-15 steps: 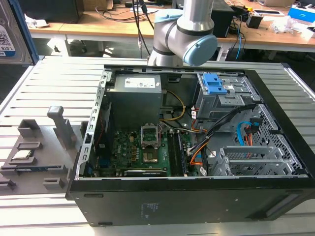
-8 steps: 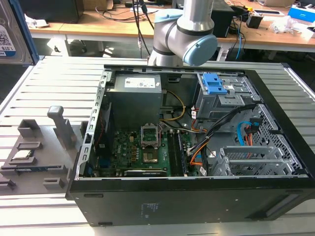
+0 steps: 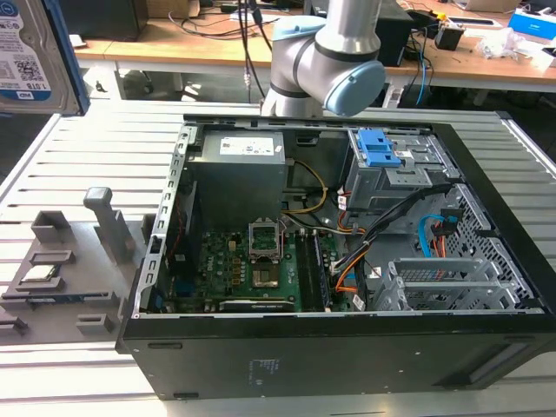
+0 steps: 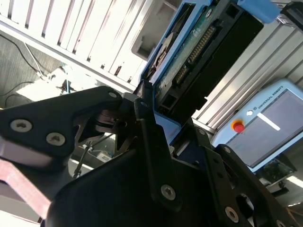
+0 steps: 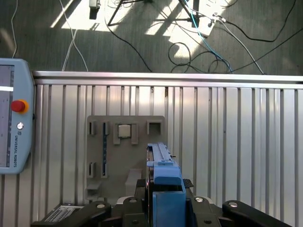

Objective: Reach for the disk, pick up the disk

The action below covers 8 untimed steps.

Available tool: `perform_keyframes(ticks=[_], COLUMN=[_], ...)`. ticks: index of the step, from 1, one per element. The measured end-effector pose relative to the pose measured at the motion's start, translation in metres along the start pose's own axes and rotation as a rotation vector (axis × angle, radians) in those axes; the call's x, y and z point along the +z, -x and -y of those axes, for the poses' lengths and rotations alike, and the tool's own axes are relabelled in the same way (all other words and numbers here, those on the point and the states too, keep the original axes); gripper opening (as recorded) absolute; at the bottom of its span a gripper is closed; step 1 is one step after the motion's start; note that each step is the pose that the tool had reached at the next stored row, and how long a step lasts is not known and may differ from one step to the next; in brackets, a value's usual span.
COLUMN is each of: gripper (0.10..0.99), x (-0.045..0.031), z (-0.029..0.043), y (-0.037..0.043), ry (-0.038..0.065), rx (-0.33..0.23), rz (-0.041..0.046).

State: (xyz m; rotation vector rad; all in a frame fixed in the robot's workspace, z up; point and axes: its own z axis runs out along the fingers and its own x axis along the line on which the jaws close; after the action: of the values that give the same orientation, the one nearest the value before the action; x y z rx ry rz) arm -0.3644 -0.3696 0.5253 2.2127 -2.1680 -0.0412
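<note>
Hanging in the upper left corner of the exterior view, the disk [image 3: 30, 56] has its label side facing the camera. In the first wrist view the gripper [image 5: 164, 188] is clamped on its blue-framed edge, above the slatted table [image 5: 236, 142]. The open PC case [image 3: 347, 287] sits mid-frame and the grey fixture tray [image 3: 52, 304] is lower left.

Fig. Surroundings of the work cell.
A slatted metal table [image 3: 78, 156] stands on a grey carpet floor [image 5: 42, 42] crossed by cables [image 5: 208, 47] and sunlight patches [image 5: 161, 23]; wooden desks [image 3: 174, 43] stand beyond.
</note>
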Motion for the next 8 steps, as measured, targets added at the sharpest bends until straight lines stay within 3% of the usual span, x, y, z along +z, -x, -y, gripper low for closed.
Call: perform_keyframes(ticks=[8], gripper=[0.369], x=[-0.0015], z=[0.0308], y=[0.0001], ry=[0.0], rx=[0.0], rz=[0.0])
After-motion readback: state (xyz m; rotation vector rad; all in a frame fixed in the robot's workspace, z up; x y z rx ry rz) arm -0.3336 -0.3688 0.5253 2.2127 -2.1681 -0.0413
